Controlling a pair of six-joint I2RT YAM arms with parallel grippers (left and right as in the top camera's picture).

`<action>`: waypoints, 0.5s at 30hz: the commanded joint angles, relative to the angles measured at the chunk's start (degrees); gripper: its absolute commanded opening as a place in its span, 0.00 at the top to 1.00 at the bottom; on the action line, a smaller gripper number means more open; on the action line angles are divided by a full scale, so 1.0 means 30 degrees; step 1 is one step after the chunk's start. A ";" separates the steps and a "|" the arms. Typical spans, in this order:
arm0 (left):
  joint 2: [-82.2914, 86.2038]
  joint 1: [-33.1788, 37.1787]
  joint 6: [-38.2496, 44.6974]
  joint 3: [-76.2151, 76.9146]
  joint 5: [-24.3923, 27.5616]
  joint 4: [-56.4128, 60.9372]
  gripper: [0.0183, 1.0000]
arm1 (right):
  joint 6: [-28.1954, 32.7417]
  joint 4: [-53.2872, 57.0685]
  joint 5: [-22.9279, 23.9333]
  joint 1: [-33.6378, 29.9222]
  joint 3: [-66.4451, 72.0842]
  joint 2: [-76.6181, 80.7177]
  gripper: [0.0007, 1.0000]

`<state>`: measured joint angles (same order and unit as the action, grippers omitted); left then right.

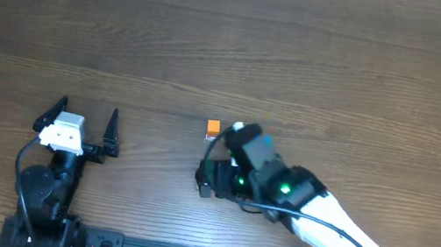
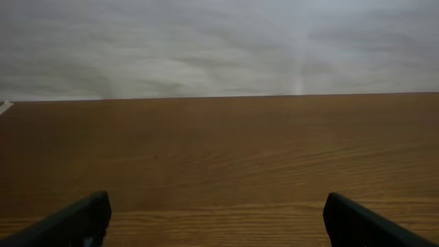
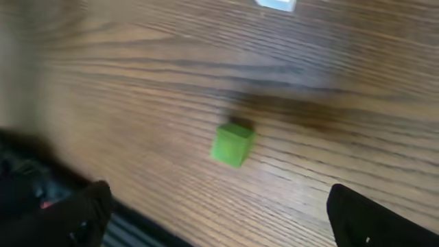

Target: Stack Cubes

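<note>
Spread wide and empty, my right gripper (image 3: 218,228) hangs over the wooden table (image 3: 357,103) near the front middle. The green cube (image 3: 232,144) sits just ahead of its fingers, touching neither. The orange cube (image 1: 213,128) lies on the table just beyond my right wrist. My left gripper (image 1: 86,120) is also open and holds nothing, well apart from the orange cube.
</note>
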<state>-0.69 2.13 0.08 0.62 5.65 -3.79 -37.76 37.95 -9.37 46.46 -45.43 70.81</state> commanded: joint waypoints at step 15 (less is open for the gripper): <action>0.0117 0.0131 0.0342 -0.0102 0.0182 -0.0007 0.00 | -0.4823 0.0838 0.3082 0.3665 -0.2710 0.5370 0.03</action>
<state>-0.69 2.13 0.08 0.62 5.65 -3.77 -48.51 39.88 -1.72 56.60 -51.88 84.79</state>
